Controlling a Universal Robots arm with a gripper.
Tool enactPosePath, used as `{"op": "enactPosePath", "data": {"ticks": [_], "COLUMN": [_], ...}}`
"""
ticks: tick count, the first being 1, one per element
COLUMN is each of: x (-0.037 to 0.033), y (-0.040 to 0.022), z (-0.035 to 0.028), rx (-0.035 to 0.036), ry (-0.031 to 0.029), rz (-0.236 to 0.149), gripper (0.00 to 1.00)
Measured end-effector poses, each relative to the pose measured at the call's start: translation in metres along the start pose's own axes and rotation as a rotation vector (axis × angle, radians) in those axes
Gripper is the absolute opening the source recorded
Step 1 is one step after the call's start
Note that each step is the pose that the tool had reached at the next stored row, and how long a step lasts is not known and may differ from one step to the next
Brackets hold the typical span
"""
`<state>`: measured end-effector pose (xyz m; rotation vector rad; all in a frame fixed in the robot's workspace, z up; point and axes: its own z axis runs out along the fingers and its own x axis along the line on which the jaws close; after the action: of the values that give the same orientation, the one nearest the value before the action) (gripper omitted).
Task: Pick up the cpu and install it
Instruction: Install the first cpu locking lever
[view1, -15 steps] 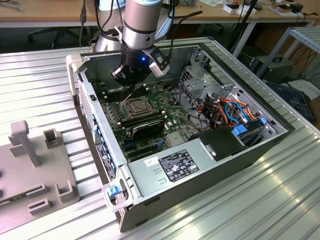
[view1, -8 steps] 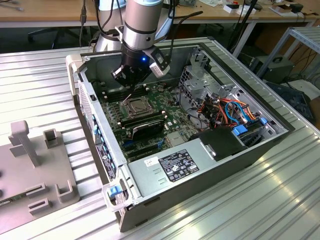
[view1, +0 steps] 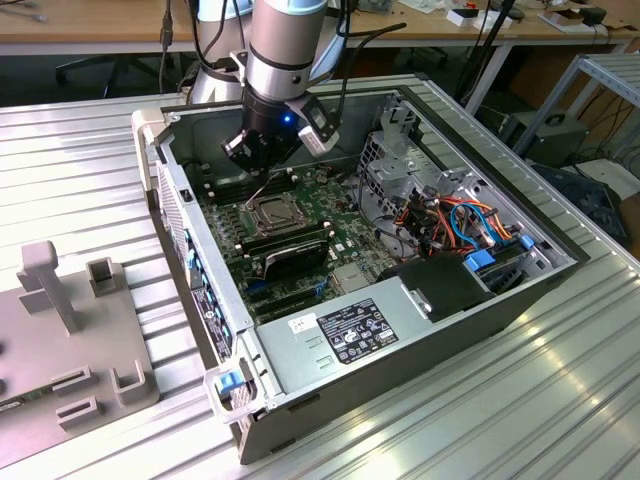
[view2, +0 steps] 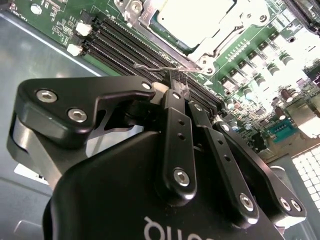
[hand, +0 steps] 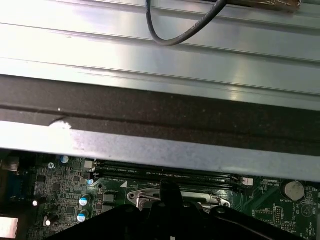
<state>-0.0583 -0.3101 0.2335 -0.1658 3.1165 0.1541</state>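
The cpu (view2: 195, 20) lies flat in the motherboard socket, its pale silver top framed by the hinged metal socket frame (view2: 220, 37). In the exterior view the cpu (view1: 272, 212) sits in the middle of the board inside the open computer case. My gripper (view2: 177, 82) hangs just beside the socket with its two black fingers (view2: 172, 115) closed together. Their tips meet the thin wire socket lever (view2: 150, 67); whether they pinch it I cannot tell. The exterior view has the gripper (view1: 256, 165) low inside the case, above the socket's far side.
Black memory slots (view2: 125, 47) run beside the socket, and long black modules (view1: 290, 245) lie on its near side. The case wall (hand: 150, 140) stands close behind the gripper. A drive cage with coloured cables (view1: 450, 215) fills the exterior view's right. A grey fixture (view1: 60, 300) sits outside the case.
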Motion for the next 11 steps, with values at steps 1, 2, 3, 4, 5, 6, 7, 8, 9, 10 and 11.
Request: {"op": "enactPosePath", "data": {"ticks": [1, 2, 3, 4, 5, 6, 7, 8, 9, 10, 11], "x": [-0.0003, -0.0006, -0.0007, -0.0007, -0.0014, -0.0019, -0.0027, -0.0031, -0.0037, -0.0041, -0.0046], "y": [-0.0001, -0.0001, -0.0001, -0.0001, -0.0002, -0.0003, -0.0004, -0.0005, -0.0005, -0.0007, -0.0009], "z": [0.0000, 0.0001, 0.0001, 0.0001, 0.0003, 0.0004, 0.0007, 0.0009, 0.0017, 0.0023, 0.0029], "rx": [-0.0042, -0.0135, -0.0146, -0.0146, -0.0148, -0.0149, -0.0153, -0.0155, -0.0162, -0.0160, -0.0160], "ry": [-0.0005, -0.0014, -0.0016, -0.0016, -0.0017, -0.0017, -0.0016, -0.0017, -0.0019, -0.0017, -0.0017], "rz": [0.000, 0.000, 0.000, 0.000, 0.000, 0.000, 0.000, 0.000, 0.000, 0.000, 0.000], "gripper": [0.11, 0.11, 0.11, 0.11, 0.11, 0.11, 0.11, 0.11, 0.11, 0.11, 0.11]}}
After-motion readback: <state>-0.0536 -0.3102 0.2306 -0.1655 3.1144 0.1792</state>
